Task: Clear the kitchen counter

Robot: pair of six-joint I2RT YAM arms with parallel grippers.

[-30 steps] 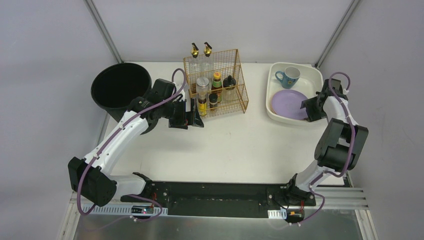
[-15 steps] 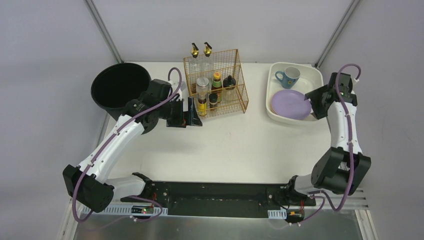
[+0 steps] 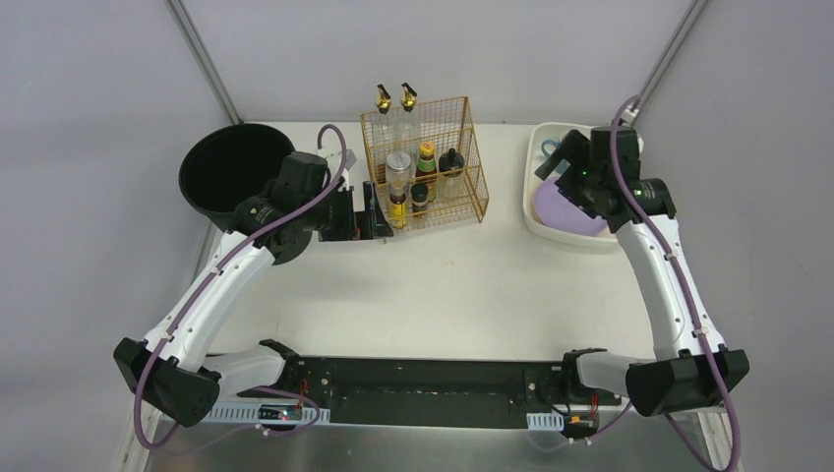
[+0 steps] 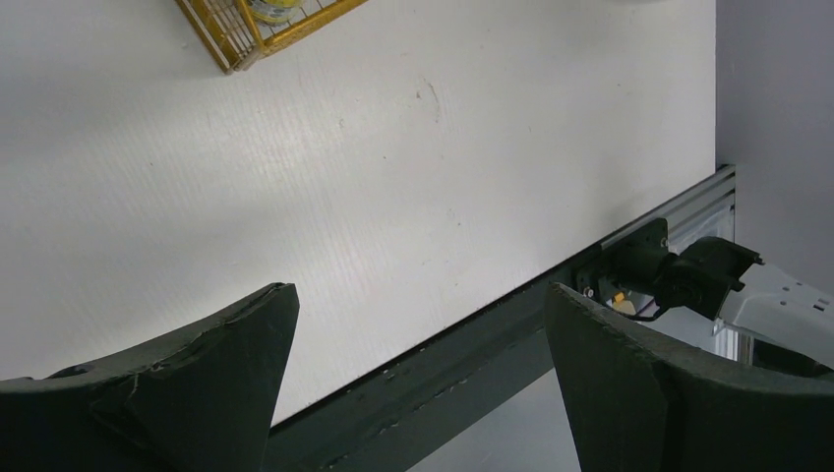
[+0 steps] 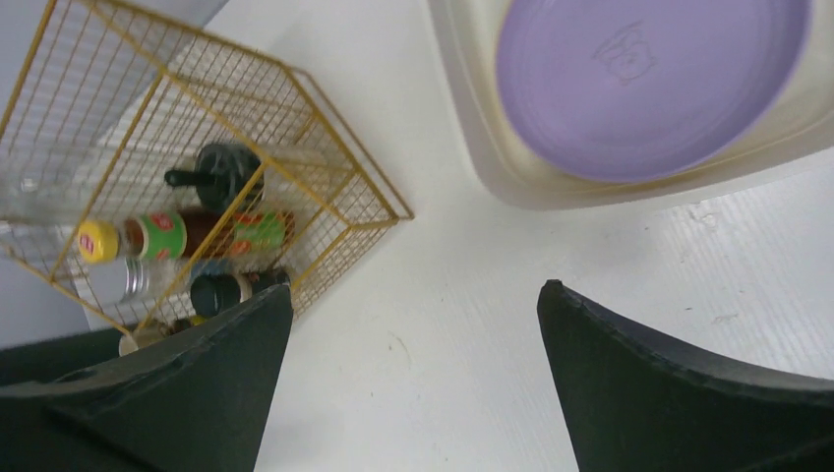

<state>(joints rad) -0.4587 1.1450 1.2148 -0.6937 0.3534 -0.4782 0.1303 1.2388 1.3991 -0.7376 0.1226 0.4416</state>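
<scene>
The kitchen counter is a white matte tabletop with a black rail along its front. My left gripper hovers beside the left side of the gold wire rack. It is open, with only bare counter and the rail between its fingers. My right gripper hangs above the cream tub, also open and empty. Below it lie the white counter and the purple plate in the tub.
The rack holds several bottles. A black bucket stands at the back left, behind my left arm. A blue mug in the tub is mostly hidden by my right gripper. The purple plate lies flat in the tub.
My right gripper has risen from the plate's right edge and swung left over the tub, its jaws spreading wide. My left gripper has drawn back slightly to the left and opened a little more.
</scene>
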